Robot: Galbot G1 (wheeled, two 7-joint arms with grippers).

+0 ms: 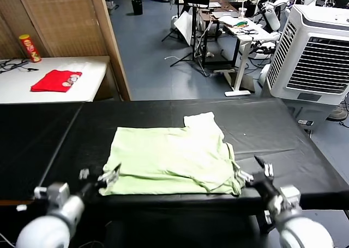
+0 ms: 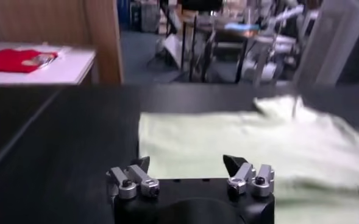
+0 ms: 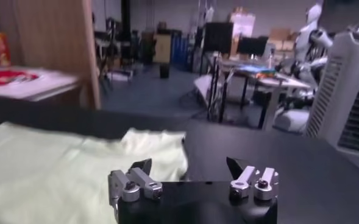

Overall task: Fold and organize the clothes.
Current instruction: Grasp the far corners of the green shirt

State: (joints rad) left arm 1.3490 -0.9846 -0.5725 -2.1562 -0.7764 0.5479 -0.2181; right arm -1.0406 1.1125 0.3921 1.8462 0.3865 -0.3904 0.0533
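The clothes, a pale light-green shirt point(image 1: 172, 161), lie folded into a rough rectangle on the black table point(image 1: 283, 133), with one sleeve sticking out toward the far side. My left gripper point(image 1: 98, 175) hovers open at the shirt's near left corner and holds nothing. In the left wrist view the shirt point(image 2: 228, 140) spreads just beyond the open left gripper point(image 2: 187, 162). At the shirt's near right corner my right gripper point(image 1: 256, 171) is also open and empty. The right wrist view has the shirt point(image 3: 57, 164) lying off to one side of the open right gripper point(image 3: 189, 164).
A small red folded cloth point(image 1: 54, 80) and a red-yellow can point(image 1: 29, 47) sit on the white side table at far left. A large white air cooler point(image 1: 313, 57) stands beyond the table's right end. A wooden partition point(image 1: 112, 41) rises behind the table.
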